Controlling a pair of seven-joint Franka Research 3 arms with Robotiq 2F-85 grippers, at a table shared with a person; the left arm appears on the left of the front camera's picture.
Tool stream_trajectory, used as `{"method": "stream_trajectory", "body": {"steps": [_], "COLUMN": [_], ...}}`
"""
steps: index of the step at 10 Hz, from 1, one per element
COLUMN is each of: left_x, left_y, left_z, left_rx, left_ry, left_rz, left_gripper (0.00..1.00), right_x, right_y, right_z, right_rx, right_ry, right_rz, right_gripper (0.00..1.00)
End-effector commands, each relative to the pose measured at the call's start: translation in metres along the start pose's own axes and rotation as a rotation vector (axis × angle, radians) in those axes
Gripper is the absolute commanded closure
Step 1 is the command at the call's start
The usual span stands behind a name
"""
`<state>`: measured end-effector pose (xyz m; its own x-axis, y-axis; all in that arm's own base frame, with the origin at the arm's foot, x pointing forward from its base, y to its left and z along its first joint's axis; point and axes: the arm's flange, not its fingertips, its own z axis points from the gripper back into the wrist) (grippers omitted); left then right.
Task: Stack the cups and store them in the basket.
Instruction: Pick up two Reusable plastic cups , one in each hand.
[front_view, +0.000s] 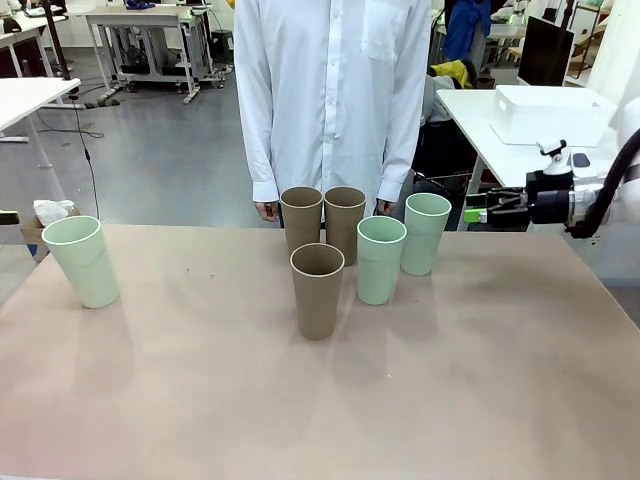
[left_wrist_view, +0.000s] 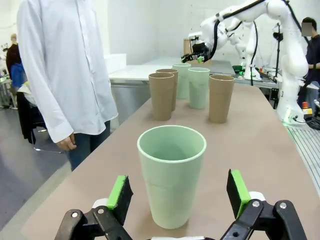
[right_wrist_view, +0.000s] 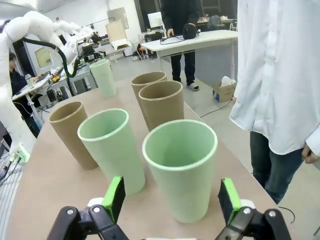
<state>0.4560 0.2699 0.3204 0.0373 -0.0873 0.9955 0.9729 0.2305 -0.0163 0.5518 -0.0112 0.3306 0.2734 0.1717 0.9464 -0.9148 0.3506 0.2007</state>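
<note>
1. The lone green cup (front_view: 82, 260) stands at the left of the table (front_view: 200, 400); the left end effector (left_wrist_view: 179, 194) faces it, fingers apart, empty.
2. Three brown cups (front_view: 317, 290) and two green cups (front_view: 381, 258) stand unstacked mid-table.
3. The right end effector (front_view: 470, 213) hangs spread, empty, beside the rightmost green.
4. Nothing is stacked or stored yet, I judge.

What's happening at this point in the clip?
Nothing is stacked yet: the tan cups and mint cups all stand separate on the table. The left gripper, open, faces the lone mint cup at the table's left end; the right gripper, open, faces the rightmost mint cup. Neither holds anything. The person stands at the far side, hands down.
</note>
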Motion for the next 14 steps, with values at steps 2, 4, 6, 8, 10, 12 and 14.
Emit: {"method": "stream_trajectory", "body": {"steps": [2,4,6,8,10,12,14], "left_x": [0.000,0.000,-0.020,-0.035,-0.058,-0.078,-0.086], "left_y": [0.000,0.000,0.012,0.015,0.023,0.026,0.025], "left_z": [0.000,0.000,-0.006,-0.004,-0.012,-0.020,-0.023], "left_rx": [0.000,0.000,-0.039,-0.048,-0.051,-0.074,-0.071], "left_ry": [0.000,0.000,0.020,-0.026,-0.052,-0.062,-0.083], "left_rz": [0.000,0.000,0.015,0.008,-0.016,-0.011,-0.022], "left_gripper": [0.00,0.00,0.00,0.00,0.00,0.00,0.00], "right_x": [0.012,0.012,-0.008,-0.024,-0.039,-0.052,-0.064], "right_y": [0.006,0.006,-0.013,-0.032,-0.045,-0.051,-0.058], "right_z": [0.002,0.002,-0.006,-0.023,-0.039,-0.048,-0.047], "right_rx": [0.004,0.004,0.058,0.091,0.129,0.180,0.215], "right_ry": [0.009,0.009,-0.001,-0.018,-0.030,-0.047,-0.063], "right_rz": [-0.012,-0.012,0.021,0.054,0.085,0.103,0.116], "right_gripper": [0.00,0.00,0.00,0.00,0.00,0.00,0.00]}}
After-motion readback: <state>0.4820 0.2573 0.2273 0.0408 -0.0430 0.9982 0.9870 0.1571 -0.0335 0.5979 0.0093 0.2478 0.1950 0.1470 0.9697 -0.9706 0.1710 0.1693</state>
